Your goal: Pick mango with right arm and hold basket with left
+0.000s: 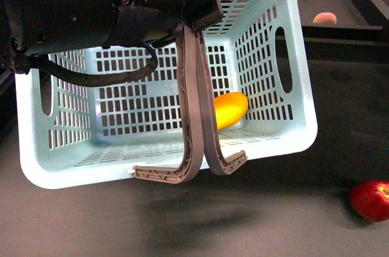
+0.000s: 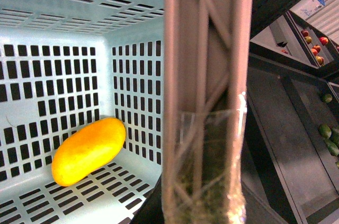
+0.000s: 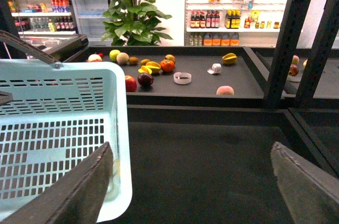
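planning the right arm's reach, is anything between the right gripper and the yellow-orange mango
Yes: the side wall of the pale blue slotted plastic basket stands between the open right gripper, which is outside the basket, and the smooth oblong yellow-orange mango lying on the basket floor.

Matt plastic basket (image 1: 79, 172), smooth glossy mango (image 1: 230, 110)

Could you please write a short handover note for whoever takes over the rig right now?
Left gripper: shut on the near wall of the basket, which looks tilted.
Right gripper: open and empty, beside the basket over the dark table.
Mango: lies on the basket floor near a corner.
Done: the mango is in the basket and the basket is gripped.
Left: probably setting the basket down and letting go of it. A red apple lies loose on the table.
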`<state>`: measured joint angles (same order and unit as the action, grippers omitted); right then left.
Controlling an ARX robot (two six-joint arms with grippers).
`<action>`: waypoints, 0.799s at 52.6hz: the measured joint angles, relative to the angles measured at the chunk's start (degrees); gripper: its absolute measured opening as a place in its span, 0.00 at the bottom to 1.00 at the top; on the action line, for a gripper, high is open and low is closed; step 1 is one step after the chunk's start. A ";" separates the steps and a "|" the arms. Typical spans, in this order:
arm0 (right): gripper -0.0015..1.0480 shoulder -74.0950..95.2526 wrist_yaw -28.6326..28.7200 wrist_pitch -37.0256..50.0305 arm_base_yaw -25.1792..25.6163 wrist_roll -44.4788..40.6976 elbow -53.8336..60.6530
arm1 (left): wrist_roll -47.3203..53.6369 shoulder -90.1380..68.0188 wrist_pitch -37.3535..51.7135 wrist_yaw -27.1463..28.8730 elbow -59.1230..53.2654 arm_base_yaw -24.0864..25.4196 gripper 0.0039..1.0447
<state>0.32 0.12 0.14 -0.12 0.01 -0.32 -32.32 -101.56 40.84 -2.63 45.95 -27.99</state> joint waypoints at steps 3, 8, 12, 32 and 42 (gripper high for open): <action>0.94 0.00 0.00 0.00 0.00 0.02 0.00 | 0.00 0.00 0.00 0.00 0.00 0.00 0.05; 0.91 0.00 0.00 0.00 0.00 -0.02 0.00 | -0.02 0.00 0.00 -0.02 0.00 0.00 0.05; 0.92 0.00 0.00 0.00 0.00 -0.02 0.00 | -0.02 0.00 0.00 0.00 0.00 0.00 0.05; 0.92 -0.07 0.11 -0.04 0.00 -0.02 0.00 | 15.63 -4.66 9.77 20.41 2.64 -2.03 0.05; 0.92 -0.07 0.00 -0.04 0.00 -0.02 0.00 | 8.15 -6.38 -1.70 23.76 9.94 0.11 0.05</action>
<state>0.25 0.12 0.10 -0.12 -0.01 -0.32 -24.16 -107.94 39.13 21.12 55.90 -27.88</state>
